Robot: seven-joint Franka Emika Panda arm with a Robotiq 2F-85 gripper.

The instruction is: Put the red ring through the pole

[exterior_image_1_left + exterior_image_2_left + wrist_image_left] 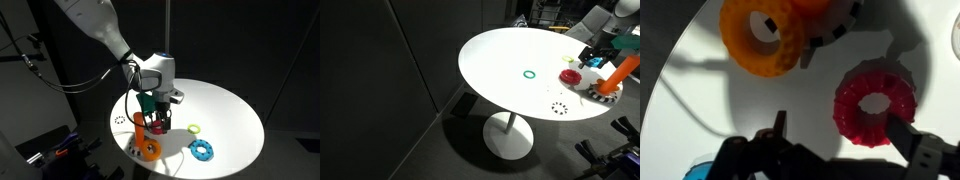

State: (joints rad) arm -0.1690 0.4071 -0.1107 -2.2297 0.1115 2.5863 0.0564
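The red ring [875, 102] lies flat on the white table, knobbly, with an open hole. In the wrist view it sits just ahead of my open gripper [845, 135], close to the right finger; nothing is between the fingers. In both exterior views the gripper [152, 108] [594, 58] hovers low over the red ring [159, 126] [568, 75]. The orange-red pole [140, 120] stands right beside the gripper. I cannot pick it out surely in the wrist view.
An orange knobbly ring [765, 35] [150, 148] lies near the red ring, beside a black-and-white dashed ring [835, 30] [559, 108]. A blue toothed ring [203, 150] and a yellow-green ring [194, 129] lie further out. A thin green ring [529, 74] lies mid-table. The table edge [130, 150] is close.
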